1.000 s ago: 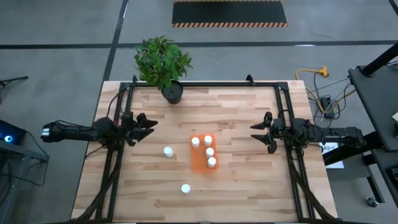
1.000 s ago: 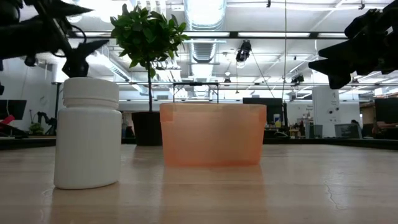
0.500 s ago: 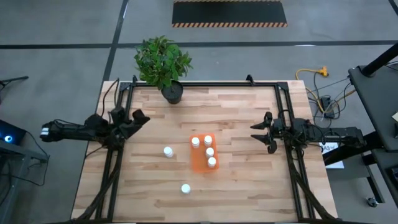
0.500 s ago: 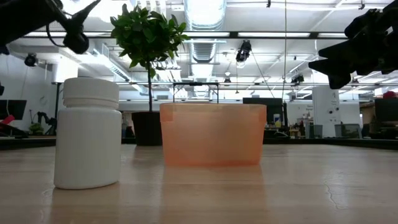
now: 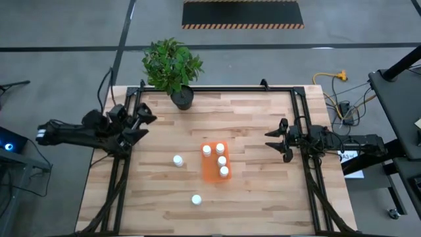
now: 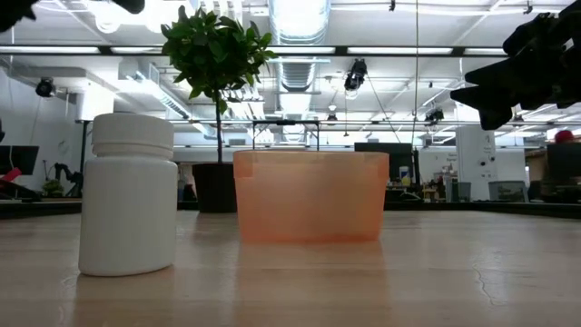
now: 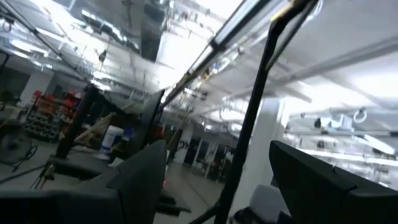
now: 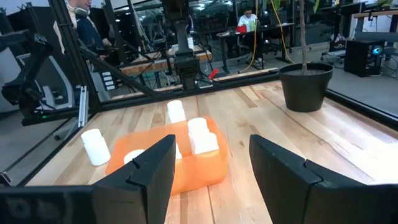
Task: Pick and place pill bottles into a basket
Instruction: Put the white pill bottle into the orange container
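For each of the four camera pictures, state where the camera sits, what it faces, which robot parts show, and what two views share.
High: overhead, looking down; both arms, basket.
Low: table height, looking level; nearest pill bottle, right gripper.
Left wrist: tilted toward ceiling; own left gripper, jaws open.
Right wrist: across table; own jaws open, basket, plant pot.
Shared: high and right wrist show four bottles in basket.

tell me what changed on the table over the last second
The left gripper, open and empty, moved up higher above the table. The right gripper, the basket and the pill bottles stayed put.
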Tool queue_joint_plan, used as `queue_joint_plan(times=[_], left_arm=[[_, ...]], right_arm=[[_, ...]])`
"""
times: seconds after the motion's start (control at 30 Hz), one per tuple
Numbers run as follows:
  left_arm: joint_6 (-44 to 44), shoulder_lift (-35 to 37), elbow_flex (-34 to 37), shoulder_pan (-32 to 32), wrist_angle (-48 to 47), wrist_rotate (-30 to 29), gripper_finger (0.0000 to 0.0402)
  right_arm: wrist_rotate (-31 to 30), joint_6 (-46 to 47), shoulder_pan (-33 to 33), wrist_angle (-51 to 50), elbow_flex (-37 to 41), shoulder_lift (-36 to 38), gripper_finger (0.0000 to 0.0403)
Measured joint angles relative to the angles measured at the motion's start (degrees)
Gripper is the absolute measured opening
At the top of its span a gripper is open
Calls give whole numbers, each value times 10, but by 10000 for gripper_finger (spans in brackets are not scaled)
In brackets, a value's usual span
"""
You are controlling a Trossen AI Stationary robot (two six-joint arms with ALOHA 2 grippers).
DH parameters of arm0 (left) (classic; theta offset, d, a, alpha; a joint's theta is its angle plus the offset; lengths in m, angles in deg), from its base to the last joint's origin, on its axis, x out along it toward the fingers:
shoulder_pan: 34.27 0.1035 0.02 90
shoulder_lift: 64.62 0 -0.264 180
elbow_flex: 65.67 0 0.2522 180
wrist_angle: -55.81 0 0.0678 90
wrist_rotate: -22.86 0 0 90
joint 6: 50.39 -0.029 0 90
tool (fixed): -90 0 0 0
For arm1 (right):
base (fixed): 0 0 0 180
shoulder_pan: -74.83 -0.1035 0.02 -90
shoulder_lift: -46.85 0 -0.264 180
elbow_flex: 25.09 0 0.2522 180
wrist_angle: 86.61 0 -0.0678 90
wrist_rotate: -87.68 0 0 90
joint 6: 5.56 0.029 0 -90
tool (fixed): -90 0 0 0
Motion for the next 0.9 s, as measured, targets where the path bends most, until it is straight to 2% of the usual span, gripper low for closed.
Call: queue_joint_plan(times=[0.3, 0.53, 0.77, 0.9], left_arm=[[-104, -61, -159, 0, -201, 33, 267], [-108, -100, -272, 0, -357, 46, 267], [-161, -152, -380, 0, -545, 55, 267], [-181, -182, -426, 0, -621, 55, 267]], right_arm=[[0, 0, 0, 0, 0, 0, 194], [0, 0, 0, 0, 0, 0, 194], [0, 0, 0, 0, 0, 0, 194], [0, 0, 0, 0, 0, 0, 194]])
